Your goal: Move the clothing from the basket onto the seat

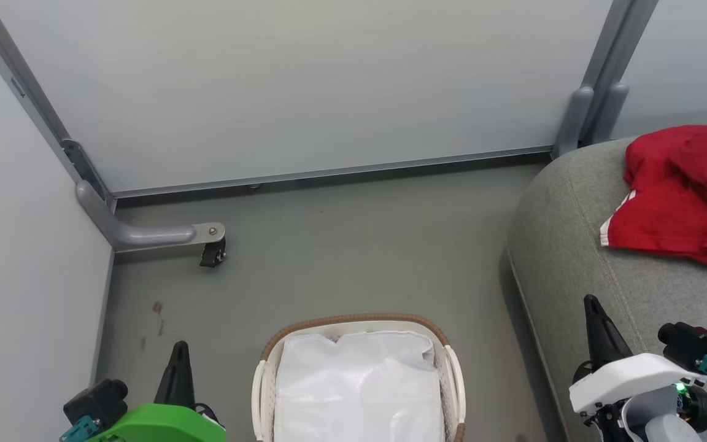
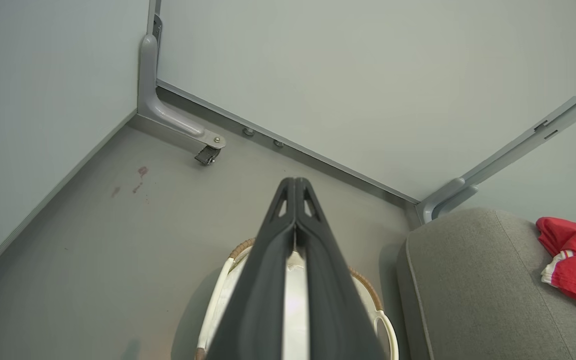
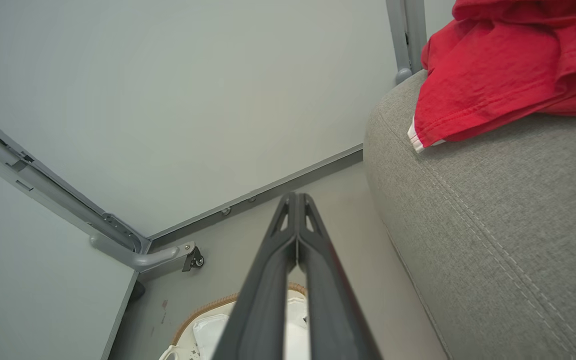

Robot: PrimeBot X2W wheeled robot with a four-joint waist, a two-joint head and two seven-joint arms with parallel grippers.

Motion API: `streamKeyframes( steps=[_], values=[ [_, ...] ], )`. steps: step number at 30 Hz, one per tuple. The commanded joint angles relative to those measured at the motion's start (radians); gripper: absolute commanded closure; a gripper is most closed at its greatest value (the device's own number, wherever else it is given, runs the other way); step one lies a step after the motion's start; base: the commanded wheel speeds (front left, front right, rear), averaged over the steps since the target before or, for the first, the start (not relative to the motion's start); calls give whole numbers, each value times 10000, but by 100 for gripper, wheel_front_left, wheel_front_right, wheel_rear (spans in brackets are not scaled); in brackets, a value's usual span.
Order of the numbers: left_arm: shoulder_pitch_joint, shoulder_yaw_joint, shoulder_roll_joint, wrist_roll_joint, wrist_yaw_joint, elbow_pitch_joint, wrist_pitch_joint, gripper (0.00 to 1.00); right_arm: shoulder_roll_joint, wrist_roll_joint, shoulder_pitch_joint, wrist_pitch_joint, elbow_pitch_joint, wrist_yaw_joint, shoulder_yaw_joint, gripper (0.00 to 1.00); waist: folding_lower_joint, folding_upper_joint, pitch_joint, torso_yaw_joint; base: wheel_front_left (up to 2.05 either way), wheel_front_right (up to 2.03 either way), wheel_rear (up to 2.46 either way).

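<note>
We judge the carrying done. The clothing lies on the seat at the right edge of the head view, well apart from the basket at the bottom centre. In the basket we see the white liner, puffed and creased, with no red on the part inside the frame. Its near side is cut off by the bottom edge, so we cannot vouch for that strip.

Our left gripper stands at the lower left, over the floor just beside the basket. Our right gripper stands at the lower right, over the seat's front. In each wrist view the two fingers are pressed together to the tip, with nothing between them.

The next move, as we read it, calls for little: a look into the hidden near part of the basket. If no red is there, the arms need only keep clear of the heap.

The clothing is a bright red, soft, crumpled heap with folds lapping over one another. We cannot tell where one garment ends and another starts. A white striped trim shows at its lower left corner, lying on the grey fabric, back from the seat's rounded edge.
</note>
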Motion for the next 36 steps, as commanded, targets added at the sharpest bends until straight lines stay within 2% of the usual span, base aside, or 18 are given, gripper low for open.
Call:
streamKeyframes(
  steps=[1, 36],
  values=[
    [-280, 107, 12, -410, -55, -203, 92, 100, -58, 439, -137, 91, -196, -2, -54, 100, 0, 0, -1, -2, 0, 0, 0],
    [-638, 1029, 13, -4526, -269, -635, 1329, 100, -96, 5152, -206, 1321, -517, -5, -366, 100, 0, 0, -36, -59, 0, 0, 0]
  ],
)
